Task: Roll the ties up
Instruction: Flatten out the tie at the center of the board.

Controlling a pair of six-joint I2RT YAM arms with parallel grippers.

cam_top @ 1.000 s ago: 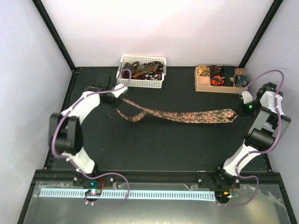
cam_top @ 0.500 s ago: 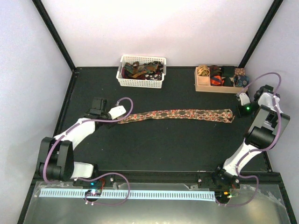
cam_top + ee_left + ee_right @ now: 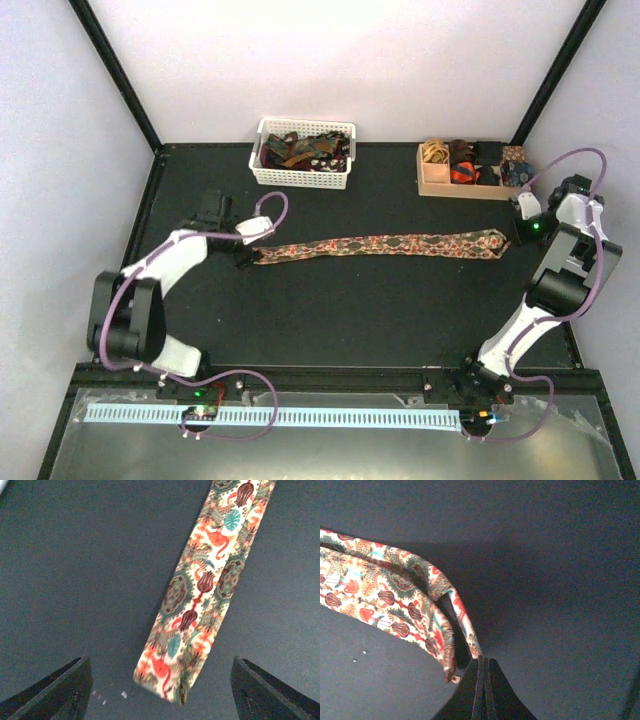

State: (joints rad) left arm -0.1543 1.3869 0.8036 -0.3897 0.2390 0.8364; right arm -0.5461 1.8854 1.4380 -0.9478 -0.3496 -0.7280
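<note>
Tie point(image 3: 200, 605) end btwn open L jaws

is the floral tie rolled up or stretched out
Stretched out: the floral tie lies as a long strip across the table, no coil.

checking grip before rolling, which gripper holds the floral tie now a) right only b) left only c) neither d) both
a: the right gripper is shut on one end of the floral tie, while the left gripper stands open with the other end lying loose, ungripped.
</note>
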